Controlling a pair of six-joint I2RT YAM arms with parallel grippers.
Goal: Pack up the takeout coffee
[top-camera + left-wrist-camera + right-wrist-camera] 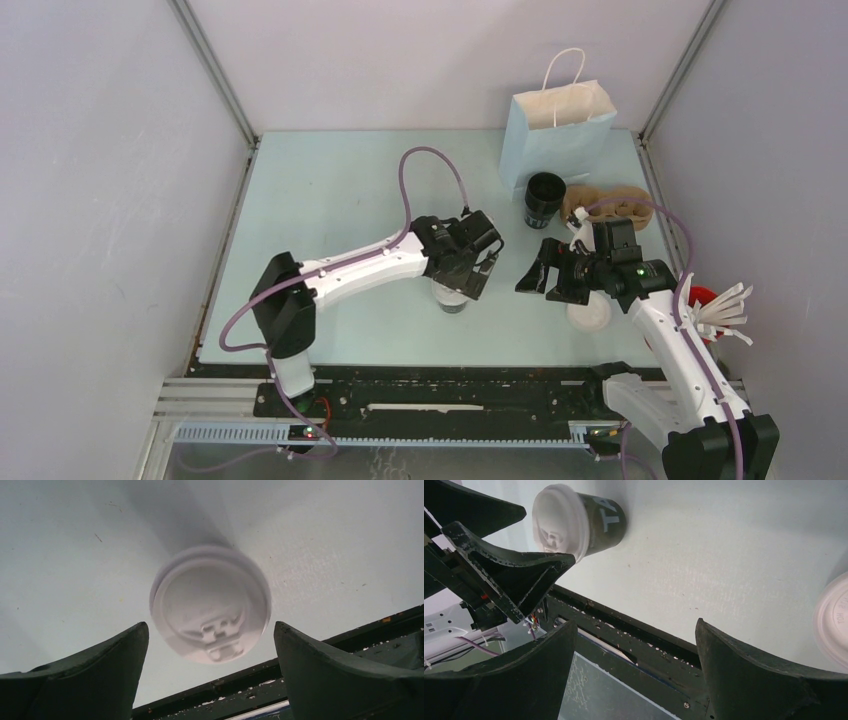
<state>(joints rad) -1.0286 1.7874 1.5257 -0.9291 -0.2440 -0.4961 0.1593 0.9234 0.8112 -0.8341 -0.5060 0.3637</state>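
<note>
On the worktop (330, 200), a paper bag (558, 135) is stood at 1 o'clock, with a cardboard cup carrier (610, 205) beside it. The left pincer (210, 625) is held wide open above the lidded coffee cup (452, 300) near centre, with nothing grasped. The right pincer (548, 278), at 3 o'clock, is likewise spread and empty.

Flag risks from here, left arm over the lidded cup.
Left fingers hang open over the lidded cup; closing at lid height might pop the lid or tip it. Right fingers are open close beside the left arm: possible collision. Loose lid under the right arm could get knocked.
</note>
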